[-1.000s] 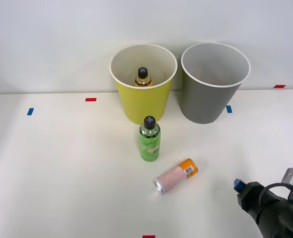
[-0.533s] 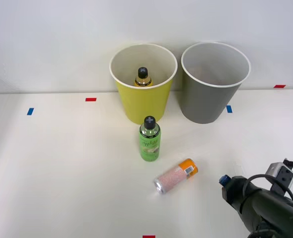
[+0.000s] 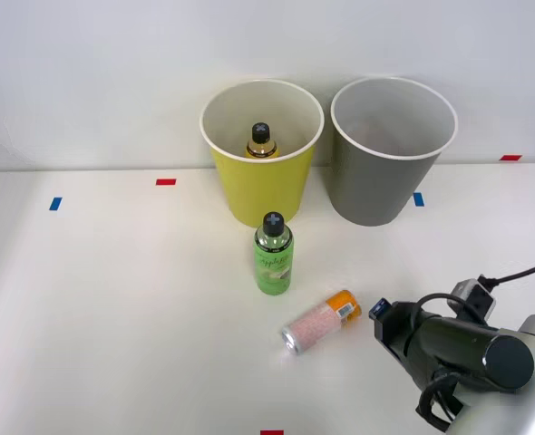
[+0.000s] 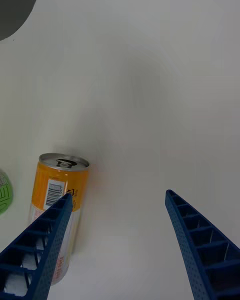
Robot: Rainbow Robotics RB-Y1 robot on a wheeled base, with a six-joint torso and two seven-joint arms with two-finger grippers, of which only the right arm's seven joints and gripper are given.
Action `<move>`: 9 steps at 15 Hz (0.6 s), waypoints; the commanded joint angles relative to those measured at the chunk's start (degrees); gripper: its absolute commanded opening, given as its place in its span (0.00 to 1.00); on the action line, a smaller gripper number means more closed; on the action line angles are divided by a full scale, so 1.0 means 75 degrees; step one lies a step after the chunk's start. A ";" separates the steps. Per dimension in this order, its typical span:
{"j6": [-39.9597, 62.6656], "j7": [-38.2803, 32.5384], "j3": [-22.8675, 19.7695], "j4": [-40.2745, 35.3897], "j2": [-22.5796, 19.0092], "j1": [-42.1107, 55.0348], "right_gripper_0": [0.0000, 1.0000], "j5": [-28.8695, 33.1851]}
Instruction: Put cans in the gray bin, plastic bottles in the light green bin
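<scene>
Front view: we see the can (image 3: 321,322) lying mid-table w/ bare white table (image 3: 113,317) to its left; right gripper (image 3: 382,309) just right of it. Green bottle (image 3: 273,255) upright nearer the light green bin (image 3: 261,186), gray bin (image 3: 385,181) beside. Wrist view: fingers (image 4: 37,250) spread wide, unclenched, can (image 4: 57,200) behind one, touching or not unclear.

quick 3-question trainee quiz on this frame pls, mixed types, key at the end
1. True or false: the can stands upright on the table.
2. Which bin holds the amber bottle? A) gray bin B) light green bin
3. Fill in: the right end effector is ____, beside the can's orange end.

Key: 1 false, it lies on its side. 2 B. 3 open.
</scene>
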 commanded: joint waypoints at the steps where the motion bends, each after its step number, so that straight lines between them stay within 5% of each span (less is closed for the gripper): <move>1: -0.0003 -0.0442 0.0034 0.0020 -0.0296 -0.0493 0.65 -0.0771; 6: -0.0003 -0.0524 0.0045 0.0758 -0.0179 -0.1419 0.70 -0.1966; 9: -0.0003 -0.0524 0.0045 0.1321 0.0172 -0.1935 0.93 -0.2330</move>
